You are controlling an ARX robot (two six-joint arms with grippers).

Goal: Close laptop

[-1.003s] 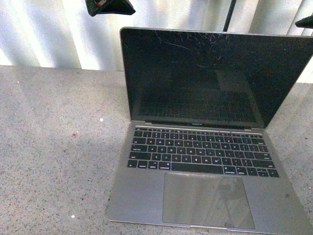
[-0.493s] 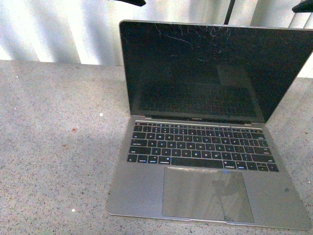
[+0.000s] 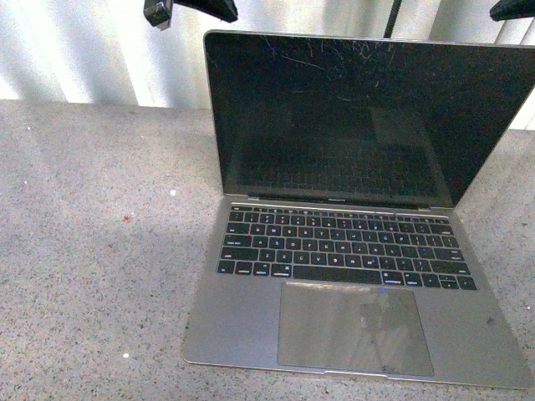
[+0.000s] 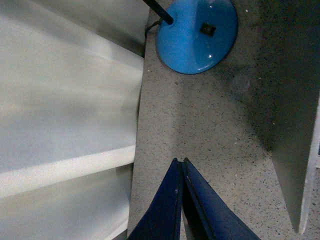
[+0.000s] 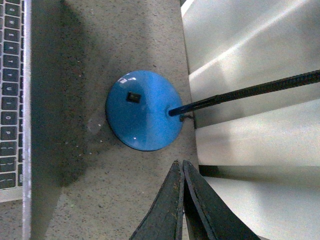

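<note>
The laptop (image 3: 351, 251) lies open on the speckled grey table (image 3: 92, 251). Its scratched black screen (image 3: 359, 109) stands upright, and black keys and a large trackpad face me. My left gripper (image 3: 188, 8) hangs at the top edge, above and left of the screen's corner. My right gripper (image 3: 512, 8) shows at the top right corner. In the left wrist view the blue fingers (image 4: 172, 200) are shut on nothing behind the silver lid (image 4: 292, 125). In the right wrist view the dark fingers (image 5: 170, 205) are shut and empty, with the laptop's keys (image 5: 10, 90) at the left edge.
A round blue lamp base (image 4: 196, 32) with a black stem stands on the table behind the laptop, also seen as the blue base (image 5: 142, 110) from the right wrist. A white panelled wall (image 3: 84, 50) closes the back of the table.
The left gripper, almost out of the top edge half a second ago, shows again at the upper left. The laptop stays open at the same angle.
</note>
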